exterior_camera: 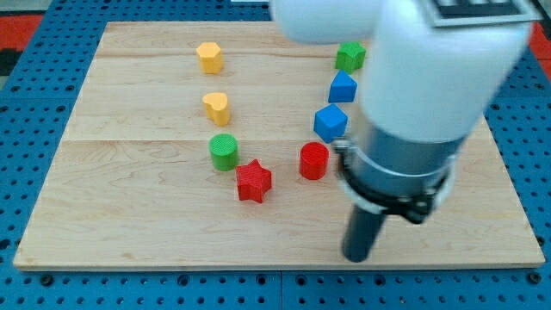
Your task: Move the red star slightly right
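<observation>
The red star (253, 181) lies on the wooden board (129, 207), a little below the middle. A green cylinder (223, 151) sits just up and to its left, nearly touching it. A red cylinder (313, 161) stands to the star's right with a gap between them. My tip (357, 256) is at the view's bottom, well to the right of and below the star, touching no block. The arm's white body hides the board's upper right.
A yellow hexagonal block (209, 57) and a yellow heart (216, 108) lie above the green cylinder. A green star (349, 56), a blue block (342, 88) and a blue hexagonal block (330, 123) form a column above the red cylinder.
</observation>
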Robot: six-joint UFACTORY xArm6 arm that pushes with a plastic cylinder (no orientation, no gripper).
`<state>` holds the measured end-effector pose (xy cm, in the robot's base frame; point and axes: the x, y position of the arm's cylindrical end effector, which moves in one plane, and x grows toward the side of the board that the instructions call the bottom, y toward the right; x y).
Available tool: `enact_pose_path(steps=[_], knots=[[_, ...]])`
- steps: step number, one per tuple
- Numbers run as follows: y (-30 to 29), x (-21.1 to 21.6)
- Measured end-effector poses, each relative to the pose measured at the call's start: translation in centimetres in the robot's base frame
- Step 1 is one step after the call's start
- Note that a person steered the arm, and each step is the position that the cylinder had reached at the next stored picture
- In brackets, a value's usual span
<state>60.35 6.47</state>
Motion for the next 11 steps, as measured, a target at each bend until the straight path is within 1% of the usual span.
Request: enact_pose_path(steps=[2,3,4,5,6,7,9,10,11], knots=[[-14.0,-1.1],[-16.5,-5.4],[-16.8,-8.6],[-14.8,-9.6],[-14.8,-9.5],[-13.5,-9.0],[-9.8,-9.0],[-11.9,-8.4],[-12.6,-5.5]])
